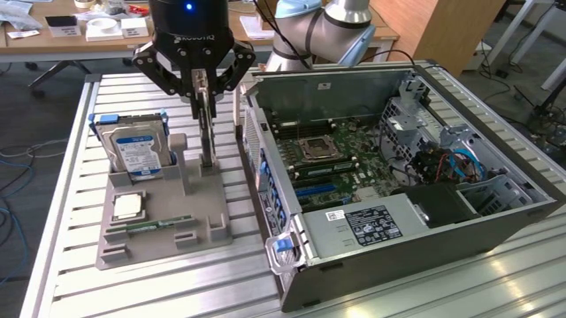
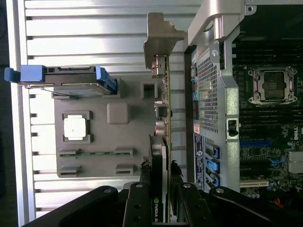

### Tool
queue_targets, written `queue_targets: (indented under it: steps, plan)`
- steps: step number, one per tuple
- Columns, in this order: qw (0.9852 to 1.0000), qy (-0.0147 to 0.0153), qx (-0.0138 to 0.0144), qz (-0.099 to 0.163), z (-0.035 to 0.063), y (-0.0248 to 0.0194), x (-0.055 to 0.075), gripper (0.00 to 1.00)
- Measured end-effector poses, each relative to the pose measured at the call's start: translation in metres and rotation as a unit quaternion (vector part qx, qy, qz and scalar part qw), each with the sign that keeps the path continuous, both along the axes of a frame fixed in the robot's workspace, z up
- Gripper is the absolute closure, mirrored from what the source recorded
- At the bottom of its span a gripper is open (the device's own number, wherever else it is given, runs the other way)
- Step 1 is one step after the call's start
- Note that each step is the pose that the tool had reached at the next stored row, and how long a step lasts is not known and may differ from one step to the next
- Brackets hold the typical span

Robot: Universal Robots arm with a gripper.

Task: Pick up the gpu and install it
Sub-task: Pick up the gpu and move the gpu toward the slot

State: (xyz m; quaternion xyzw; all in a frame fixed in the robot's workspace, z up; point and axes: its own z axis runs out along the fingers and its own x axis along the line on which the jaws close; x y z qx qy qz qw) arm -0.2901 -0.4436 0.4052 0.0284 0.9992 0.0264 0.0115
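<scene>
Grey holder [image 1: 205, 211] and open case [image 1: 425, 245] on the counter [image 1: 177, 285]
The holder, nearer the counter's edge at the exterior view's left, carries a hard drive [image 1: 134, 151], CPU [image 1: 129, 207] and RAM stick [image 1: 146, 226].

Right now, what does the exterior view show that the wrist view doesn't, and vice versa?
Exterior: the arm, the case's power supply and blue cables.
Wrist: the graphics card edge-on, with its silver bracket and printed label.
Both: the pincer closed on the card above the grey holder, plus the hard drive, processor chip and motherboard socket.
</scene>
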Motion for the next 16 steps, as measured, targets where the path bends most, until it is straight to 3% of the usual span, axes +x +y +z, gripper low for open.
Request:
queue_targets:
  steps: [16]
  plan:
    - [1.0000, 0.0009, 0.0000, 0.000, 0.0036, 0.0000, 0.015, 0.73]
